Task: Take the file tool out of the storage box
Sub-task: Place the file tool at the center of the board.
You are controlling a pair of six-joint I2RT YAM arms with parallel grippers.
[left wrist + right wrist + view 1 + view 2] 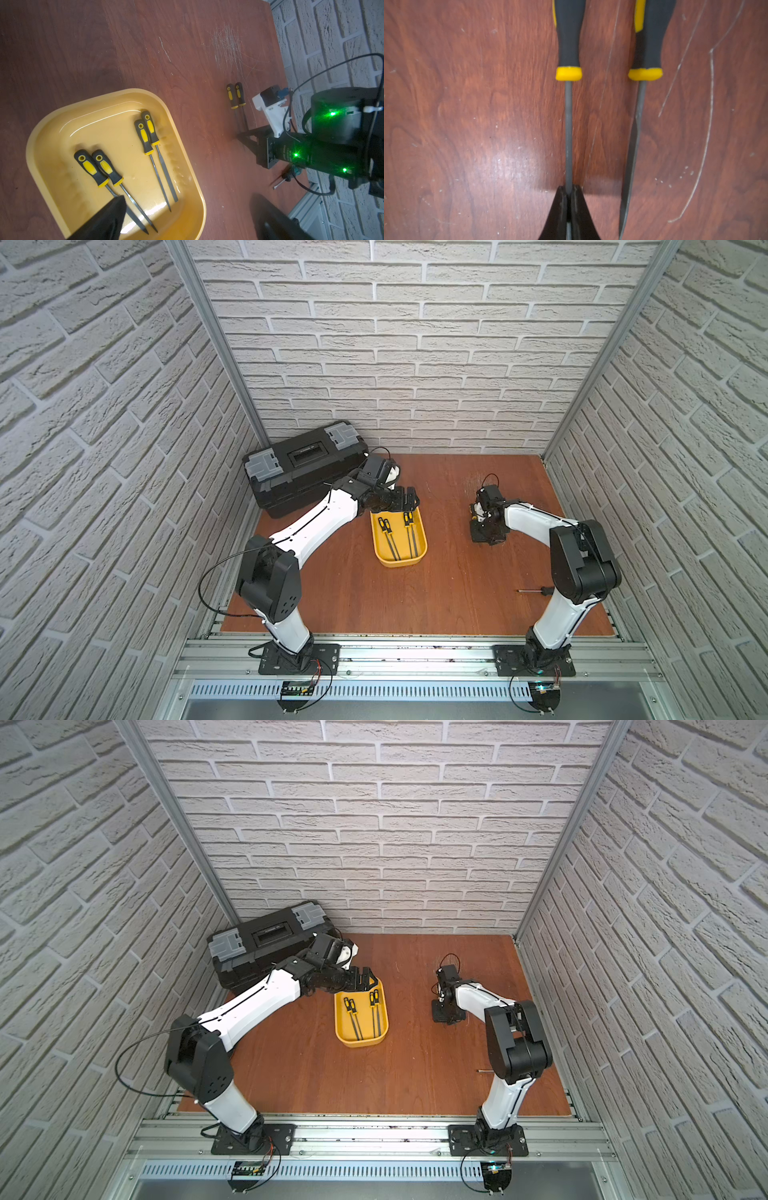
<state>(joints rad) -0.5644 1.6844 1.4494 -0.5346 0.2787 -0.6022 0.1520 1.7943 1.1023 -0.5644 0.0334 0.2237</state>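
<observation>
Hand on our right (568, 193) clamps a file (568, 128) by its shaft, well apart from the storage box (399, 563); our left hand (408, 501) gapes above that box.

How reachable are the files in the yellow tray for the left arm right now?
Probably yes: the left gripper hangs open above the yellow tray's far end, and nothing covers the four files.

Storage box (400, 563), 4 files (144, 137) inside, file tool (568, 93) outside
</observation>
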